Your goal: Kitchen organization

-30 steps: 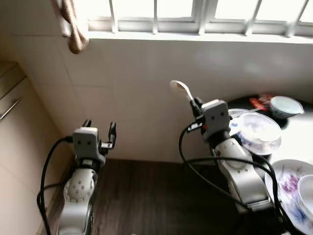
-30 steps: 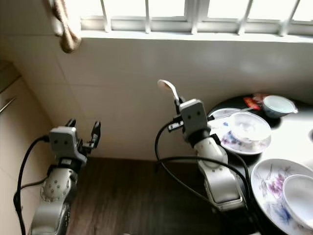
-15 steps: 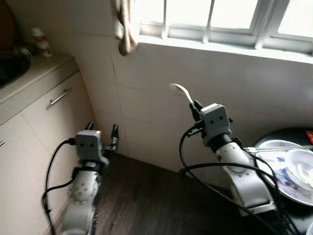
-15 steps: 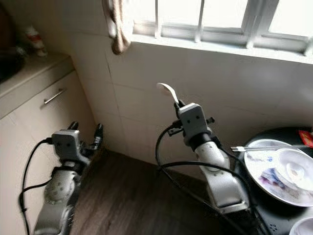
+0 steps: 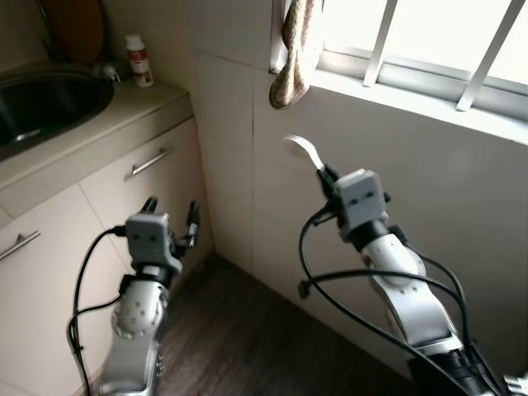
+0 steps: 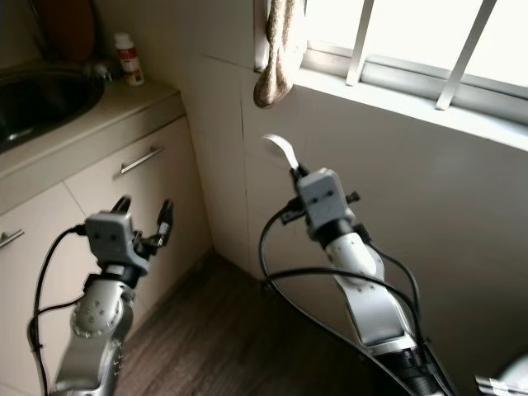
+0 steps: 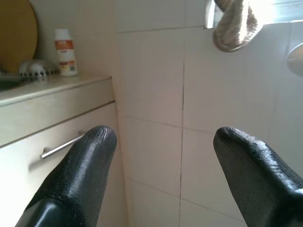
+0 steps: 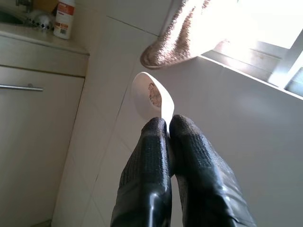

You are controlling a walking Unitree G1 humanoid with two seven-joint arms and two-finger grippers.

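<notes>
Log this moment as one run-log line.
phase: carrying | right gripper: shut on white spoon, food residue in its bowl | left gripper: open, empty | ahead: sink, counter, cabinet drawers

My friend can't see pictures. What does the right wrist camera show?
The right gripper pinches the handle of a white spoon with a bit of food in its bowl, held up before a white tiled wall. A brown cloth hangs above by the window; a small bottle stands on the counter.
</notes>
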